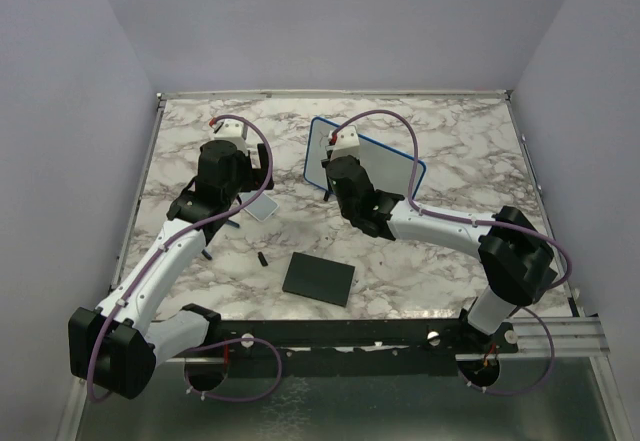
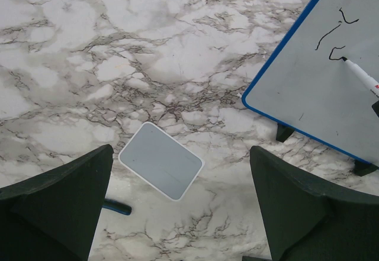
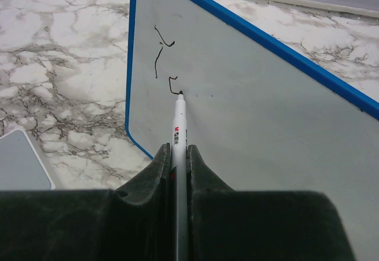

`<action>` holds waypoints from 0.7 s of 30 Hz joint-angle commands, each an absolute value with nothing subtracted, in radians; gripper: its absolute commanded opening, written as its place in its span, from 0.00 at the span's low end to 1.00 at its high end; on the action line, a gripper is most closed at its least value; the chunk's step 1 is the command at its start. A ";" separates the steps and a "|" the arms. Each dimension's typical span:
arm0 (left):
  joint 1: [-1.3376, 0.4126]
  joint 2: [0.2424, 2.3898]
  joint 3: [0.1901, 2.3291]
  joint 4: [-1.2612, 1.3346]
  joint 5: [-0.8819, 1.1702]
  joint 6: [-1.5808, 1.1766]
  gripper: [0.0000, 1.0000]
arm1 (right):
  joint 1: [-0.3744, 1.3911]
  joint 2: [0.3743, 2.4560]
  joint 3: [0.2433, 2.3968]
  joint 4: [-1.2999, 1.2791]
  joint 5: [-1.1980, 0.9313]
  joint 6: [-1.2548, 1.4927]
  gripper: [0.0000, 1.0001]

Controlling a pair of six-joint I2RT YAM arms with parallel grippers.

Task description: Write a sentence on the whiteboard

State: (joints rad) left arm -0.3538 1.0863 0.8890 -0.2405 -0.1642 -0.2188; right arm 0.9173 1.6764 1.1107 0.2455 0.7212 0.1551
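The whiteboard (image 1: 395,161), white with a blue rim and black feet, stands tilted at the back middle of the table. It also shows in the left wrist view (image 2: 320,89) and the right wrist view (image 3: 254,107). Of the sentence, only a few thin dark strokes (image 3: 159,54) show near its upper left corner, and no words can be read. My right gripper (image 3: 177,147) is shut on a white marker (image 3: 179,125). The marker's tip touches the board at the end of the lowest stroke. My left gripper (image 2: 180,151) is open and empty, above the table left of the board.
A small pale grey-edged tile (image 2: 161,160) lies flat under my left gripper, and also shows in the top view (image 1: 263,208). A black square pad (image 1: 319,278) lies near the front middle. A small dark blue piece (image 2: 115,208) lies by the left finger. A small black piece (image 1: 263,259) lies left of the pad.
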 commanded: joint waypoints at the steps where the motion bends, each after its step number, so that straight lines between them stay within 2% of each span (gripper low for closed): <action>1: -0.357 1.066 0.877 -0.228 -0.149 -0.209 0.99 | 0.919 1.677 1.132 0.266 0.755 0.137 0.00; 21: -0.358 1.066 0.877 -0.229 -0.150 -0.209 0.99 | 0.919 1.699 1.160 0.289 0.737 0.116 0.00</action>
